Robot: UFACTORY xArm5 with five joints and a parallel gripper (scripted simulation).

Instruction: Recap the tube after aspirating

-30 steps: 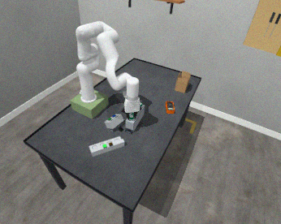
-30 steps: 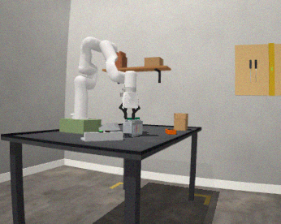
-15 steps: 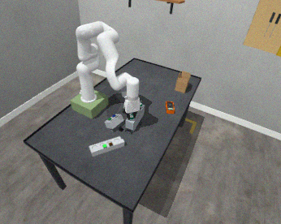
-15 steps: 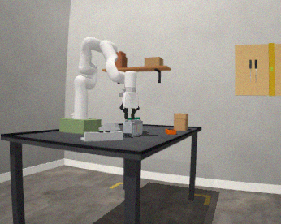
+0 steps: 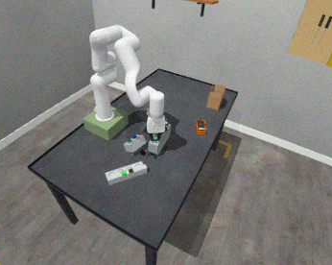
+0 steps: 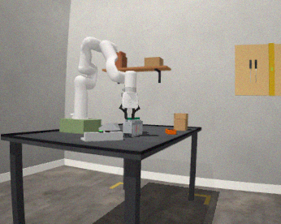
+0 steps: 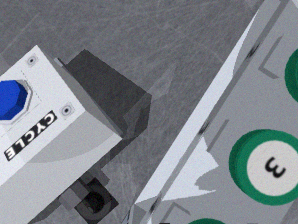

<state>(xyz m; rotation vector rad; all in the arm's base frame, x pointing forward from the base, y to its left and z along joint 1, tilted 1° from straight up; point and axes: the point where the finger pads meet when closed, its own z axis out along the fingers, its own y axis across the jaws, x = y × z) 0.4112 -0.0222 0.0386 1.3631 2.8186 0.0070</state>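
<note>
The grey decapping station [image 5: 158, 137] stands on the dark table, and my gripper [image 5: 154, 137] comes straight down onto its near end. The fingers are shut on the green cap of tube 4, which shows only as a sliver at the bottom edge of the wrist view [image 7: 205, 220]. The fingers themselves are outside the wrist view. The cap of tube 3 [image 7: 267, 167] sits on its tube beside it. The key housing [image 5: 134, 142] lies just left of the station, with the blue CYCLE key [image 7: 10, 102] on it. The cap tray [image 5: 127, 173] lies nearer the table front and shows a green spot [image 5: 124, 171].
A green base block [image 5: 106, 123] carries the arm at the left. An orange object [image 5: 200, 126] and a brown box [image 5: 216, 97] lie to the right, towards the table's far edge. A wall shelf [image 6: 139, 68] hangs behind the arm.
</note>
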